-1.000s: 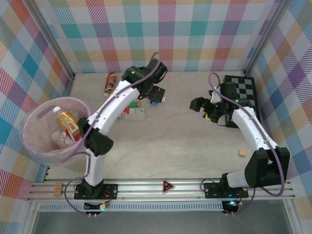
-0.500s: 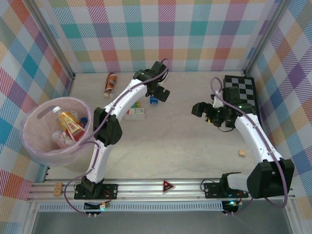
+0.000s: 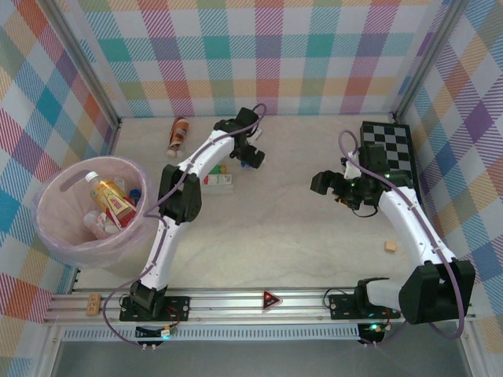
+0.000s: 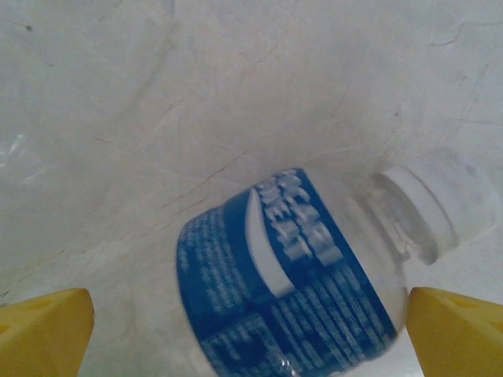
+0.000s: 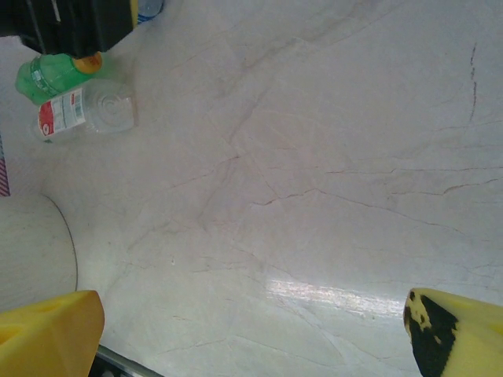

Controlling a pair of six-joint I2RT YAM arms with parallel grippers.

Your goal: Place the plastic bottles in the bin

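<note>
**Fig.** Left jaws stand wide astride a blue-labelled bottle [image 4: 291, 283] lying on the worktop [image 4: 157, 118] (poised, I judge, to close on it); right jaws, equally wide, hold nothing. The bin [image 3: 78, 250] sits near-left, partly filled.

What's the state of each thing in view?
left hand, open over blue-label bottle
right hand, open, empty
blue-label bottle, capped, lying on its side
bin, upright, bottles inside
brown bottle, lying down
green bottle, lying down
red-label bottle, lying beside green bottle
</note>
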